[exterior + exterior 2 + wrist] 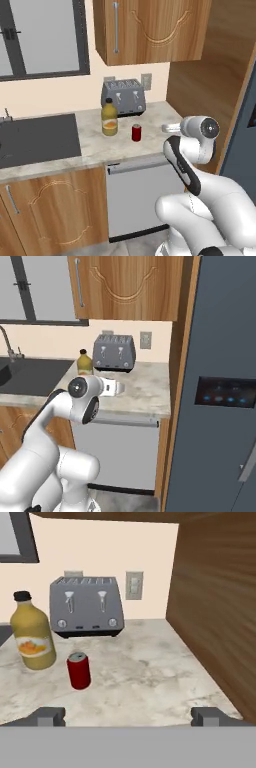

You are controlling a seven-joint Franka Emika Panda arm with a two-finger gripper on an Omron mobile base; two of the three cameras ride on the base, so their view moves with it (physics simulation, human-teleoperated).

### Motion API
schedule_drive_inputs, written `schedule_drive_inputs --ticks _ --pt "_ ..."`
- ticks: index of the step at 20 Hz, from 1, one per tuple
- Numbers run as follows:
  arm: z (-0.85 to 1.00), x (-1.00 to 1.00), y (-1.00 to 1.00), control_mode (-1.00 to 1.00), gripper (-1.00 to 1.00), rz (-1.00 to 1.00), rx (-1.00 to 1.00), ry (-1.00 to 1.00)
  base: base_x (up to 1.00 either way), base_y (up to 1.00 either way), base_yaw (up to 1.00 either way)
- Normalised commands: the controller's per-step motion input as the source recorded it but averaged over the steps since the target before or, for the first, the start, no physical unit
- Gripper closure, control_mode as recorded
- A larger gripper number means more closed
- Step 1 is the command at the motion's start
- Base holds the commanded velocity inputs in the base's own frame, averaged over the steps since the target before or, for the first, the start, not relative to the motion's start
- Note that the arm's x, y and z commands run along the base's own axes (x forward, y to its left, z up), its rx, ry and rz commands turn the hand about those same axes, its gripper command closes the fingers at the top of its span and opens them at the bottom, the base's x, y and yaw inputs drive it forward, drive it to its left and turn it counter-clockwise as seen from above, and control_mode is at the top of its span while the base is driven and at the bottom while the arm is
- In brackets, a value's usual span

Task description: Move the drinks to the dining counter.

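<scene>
- gripper [128, 716] has its jaws spread wide, holding and touching nothing, above the marble worktop [150, 677].
- red can [79, 670] stands beside the orange-juice bottle [32, 634], before the toaster [87, 606].

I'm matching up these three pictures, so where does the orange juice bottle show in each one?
Left base view: orange juice bottle at centre, on the worktop, left of the red can.
Right base view: left of centre, lower part behind the arm.
Hand view: far left.
Shared landmark: the grey toaster just right of it.
</scene>
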Motion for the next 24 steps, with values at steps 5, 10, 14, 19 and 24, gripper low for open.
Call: schedule_drive_inputs --ticks 5,10,14,19,24 --pt "0.00 0.00 0.00 1.00 -1.00 0.00 0.00 0.00 0.26 0.00 0.00" --pt "0.00 0.00 0.00 1.00 -1.00 0.00 0.00 0.00 1.00 0.00 -0.01" --pt "0.00 0.00 0.00 1.00 -1.00 0.00 0.00 0.00 0.85 0.00 -0.01" --pt "-0.01 -0.03 0.00 -1.00 -1.00 0.00 0.00 0.01 0.01 0.01 0.00" --pt "-0.03 -0.28 0.05 -1.00 -1.00 0.01 0.00 0.21 0.00 0.00 0.00"
